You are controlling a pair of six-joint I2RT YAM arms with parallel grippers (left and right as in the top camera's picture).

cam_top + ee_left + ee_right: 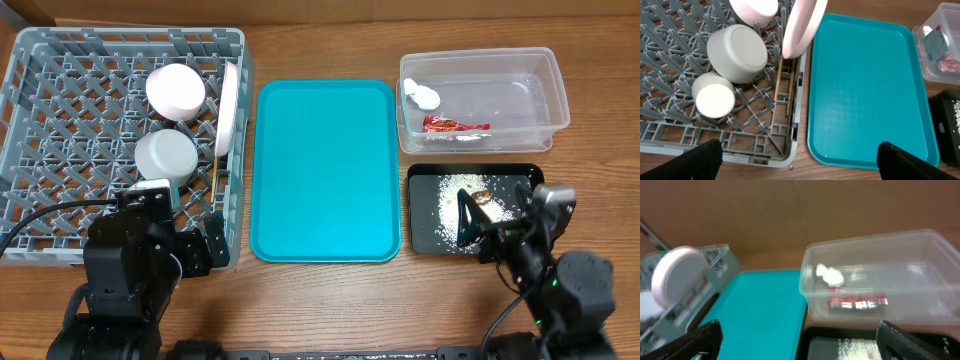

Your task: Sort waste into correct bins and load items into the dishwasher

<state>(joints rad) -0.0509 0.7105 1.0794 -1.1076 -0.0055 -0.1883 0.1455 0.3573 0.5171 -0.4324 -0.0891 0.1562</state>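
Rack [130,38] holds 1 plate [229,108], 1 dish [175,90], 1 bowl [165,155], 1 cup [715,100], apparently 2 chopsticks [777,82]. Clear tub [556,100]: 1 wrapper [455,126], 1 tissue wad [422,95]. Black tray [425,243]: rice [440,195], 1 brown scrap [481,196]. Left claw [800,159] and right claw [797,337] both wide open, empty.

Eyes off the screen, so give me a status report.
Left gripper and right gripper: jaws open, empty. Wrapper, tissue in clear tub; rice, scrap in black tray. Plate, dish, bowl, cup, chopsticks in rack. Nothing in the way.
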